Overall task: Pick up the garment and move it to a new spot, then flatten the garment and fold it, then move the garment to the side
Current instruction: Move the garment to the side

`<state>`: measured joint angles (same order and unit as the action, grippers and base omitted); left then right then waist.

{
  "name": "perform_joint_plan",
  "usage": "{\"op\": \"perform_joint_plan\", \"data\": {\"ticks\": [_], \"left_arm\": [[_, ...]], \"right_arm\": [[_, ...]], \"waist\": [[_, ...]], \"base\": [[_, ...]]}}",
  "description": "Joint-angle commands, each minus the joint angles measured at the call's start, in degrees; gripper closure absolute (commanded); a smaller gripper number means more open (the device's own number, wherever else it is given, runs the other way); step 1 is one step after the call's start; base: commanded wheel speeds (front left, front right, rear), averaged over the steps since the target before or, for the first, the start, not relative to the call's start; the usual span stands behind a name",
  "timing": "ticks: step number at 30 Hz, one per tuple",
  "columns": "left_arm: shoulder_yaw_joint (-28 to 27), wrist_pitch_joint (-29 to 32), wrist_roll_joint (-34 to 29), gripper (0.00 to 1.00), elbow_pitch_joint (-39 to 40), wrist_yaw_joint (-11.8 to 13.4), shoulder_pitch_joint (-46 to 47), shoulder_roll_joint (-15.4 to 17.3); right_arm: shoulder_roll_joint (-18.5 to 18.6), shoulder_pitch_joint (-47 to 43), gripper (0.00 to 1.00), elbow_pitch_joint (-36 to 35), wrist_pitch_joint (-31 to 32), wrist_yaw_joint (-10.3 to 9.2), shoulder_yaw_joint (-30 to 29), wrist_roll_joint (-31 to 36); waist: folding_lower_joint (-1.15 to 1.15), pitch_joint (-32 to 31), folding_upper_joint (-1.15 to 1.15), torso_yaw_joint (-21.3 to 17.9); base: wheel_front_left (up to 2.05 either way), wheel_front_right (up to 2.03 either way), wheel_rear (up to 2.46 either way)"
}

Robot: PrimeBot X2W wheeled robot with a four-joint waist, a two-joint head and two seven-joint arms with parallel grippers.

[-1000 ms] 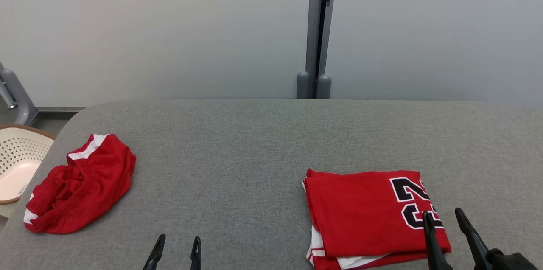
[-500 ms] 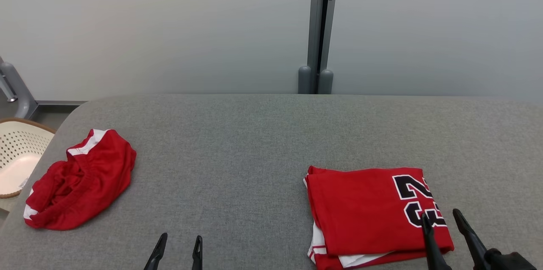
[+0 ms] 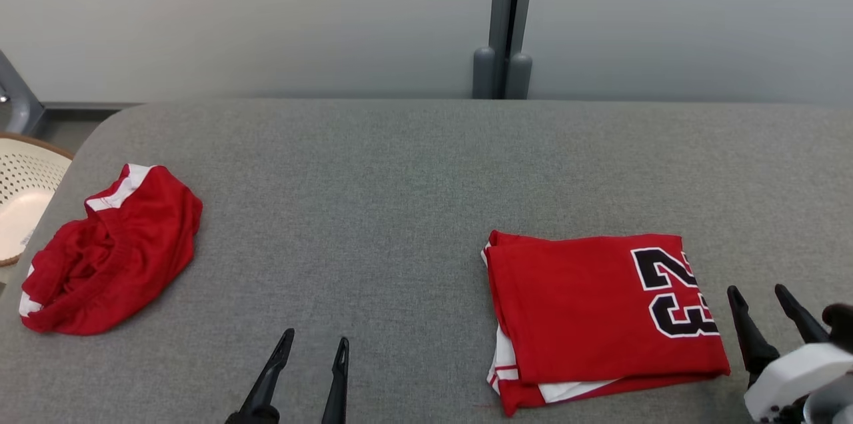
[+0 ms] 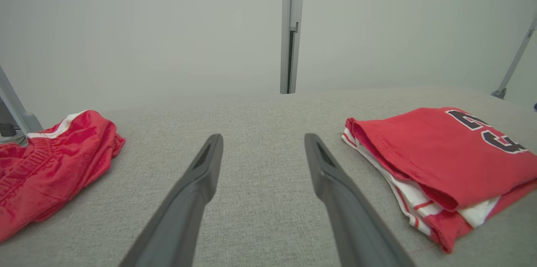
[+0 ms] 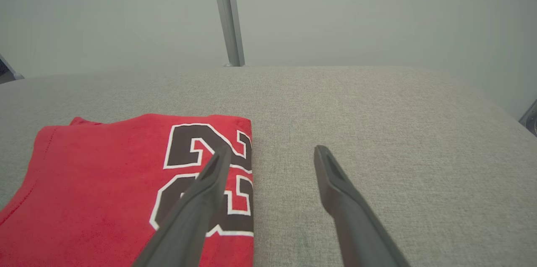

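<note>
Your right gripper [image 3: 756, 291], fingers spread and empty, is coming down beside the folded red jersey [image 3: 600, 311] numbered 23, which lies by the table's [image 3: 400, 177] front right edge. Your left gripper [image 3: 316, 337] is likewise released. This garment looks folded; moving it to the side likely comes next.

Head camera looks down across table [image 3: 413, 164] from above; both wrist cameras sit low, facing forward; all share folded jersey [image 3: 586, 311].
</note>
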<state>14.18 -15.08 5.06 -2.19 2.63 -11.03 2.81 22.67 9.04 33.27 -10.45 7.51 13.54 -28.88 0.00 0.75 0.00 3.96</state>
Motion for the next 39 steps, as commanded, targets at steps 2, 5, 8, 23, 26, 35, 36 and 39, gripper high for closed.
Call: {"op": "perform_joint_plan", "data": {"ticks": [2, 5, 8, 23, 26, 35, 36, 39], "left_arm": [[0.47, -0.11, 1.05, 0.0, 0.33, 0.26, 2.22, 0.2], [1.43, -0.11, 1.56, 0.0, 0.46, 0.45, 3.83, 0.2], [2.34, -0.11, 1.98, 0.0, 0.48, 0.94, 5.29, 0.19], [3.67, -0.1, 2.86, 0.0, 0.77, 2.13, 8.35, 0.2], [3.59, -0.1, 2.92, 0.0, 1.13, 2.15, 8.83, 0.2], [4.35, -0.1, 1.84, 0.0, 3.36, 1.56, 12.16, 0.2], [4.46, -0.1, 1.36, 0.0, 3.85, 1.4, 12.74, 0.2], [5.34, -0.1, -1.23, 0.0, 6.01, 0.92, 14.97, 0.18]], "right_arm": [[1.94, 3.13, 0.0, 1.53, 2.27, -0.04, 2.63, -3.24], [3.99, 5.91, 0.0, 3.08, 4.72, -0.04, 6.08, -6.52], [5.14, 8.05, 0.0, 4.47, 6.83, -0.04, 9.41, -8.61], [7.93, 11.92, 1.0, 5.62, 10.74, -0.1, 22.21, -17.55], [9.67, 14.62, 1.0, 6.83, 8.89, -0.14, 23.12, -16.55], [12.07, 27.06, 1.0, 11.41, 3.66, -0.1, 21.55, -13.74], [12.63, 28.65, 1.0, 11.95, 3.69, -0.1, 21.11, -13.69], [14.71, 33.03, 1.0, 13.73, 3.42, -0.1, 19.68, -13.12]], "waist": [[0.0, 3.29, 0.0, 0.42], [0.0, 5.28, 0.0, 0.75], [0.0, 6.74, 0.0, 1.11], [0.0, 9.83, 0.0, 1.27], [0.0, 10.72, 0.0, 0.96], [0.0, 16.39, 0.0, -0.05], [0.0, 17.3, 0.0, -0.17], [0.0, 20.34, 0.0, -0.6]], "base": [[0.0, 0.0, 0.0], [0.0, 0.0, 0.0], [0.0, 0.0, 0.0], [0.0, 0.0, 0.0], [0.0, 0.0, 0.0], [0.0, 0.0, 0.0], [0.0, 0.0, 0.0], [0.0, 0.0, 0.0]]}}
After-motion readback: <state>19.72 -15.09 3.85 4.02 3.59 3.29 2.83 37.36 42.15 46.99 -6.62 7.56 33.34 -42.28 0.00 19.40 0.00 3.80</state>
